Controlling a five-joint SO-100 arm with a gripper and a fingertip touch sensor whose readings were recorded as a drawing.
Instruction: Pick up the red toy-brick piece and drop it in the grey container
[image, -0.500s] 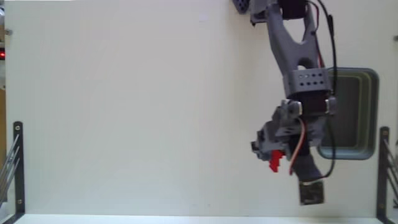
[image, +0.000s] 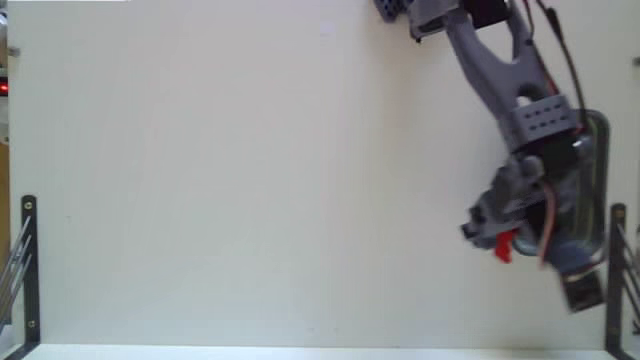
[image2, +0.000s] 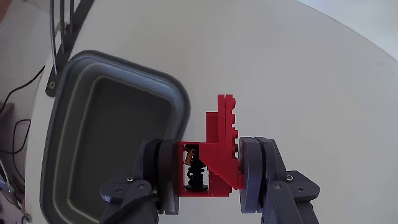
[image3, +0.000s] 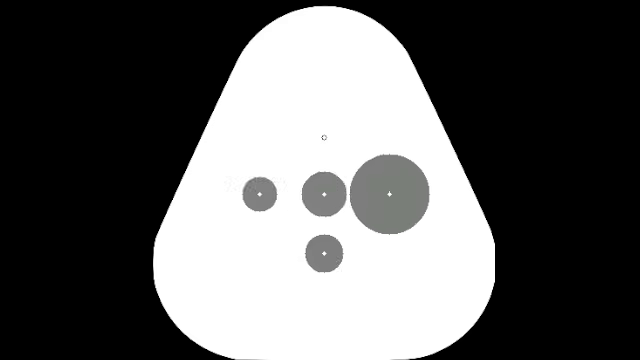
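Gripper (image2: 208, 168): its two grey jaws are pinching the red toy-brick piece between them, one on each side, as the wrist view is showing. In the fixed view the gripper (image: 503, 240) is hanging at the end of the grey arm (image: 500, 70), which is reaching down from the top edge of that view.

Red toy-brick piece (image2: 219, 155): it is sitting squarely between the jaws, touching both. Its stepped upper part is sticking out beyond the jaw tips, and a dark spring-like spot is showing on its lower face between the jaws. In the fixed view only a small red patch (image: 505, 244) is showing under the gripper body.

Grey container (image2: 62, 155): in the wrist view it is lying to the left of the jaws and beyond them, its deep hollow open upward. Its rounded right rim is passing just behind the left jaw and close beside the held piece; the piece is appearing over the pale table rather than over the hollow. In the fixed view the container (image: 598, 180) is mostly hidden behind the arm, on the right of the gripper.

Table (image2: 311, 74): a pale cream surface is lying beyond and to the right of the jaws.

Black metal frame (image: 30, 270): it is standing at the table's left edge in the fixed view, well apart from the jaws.
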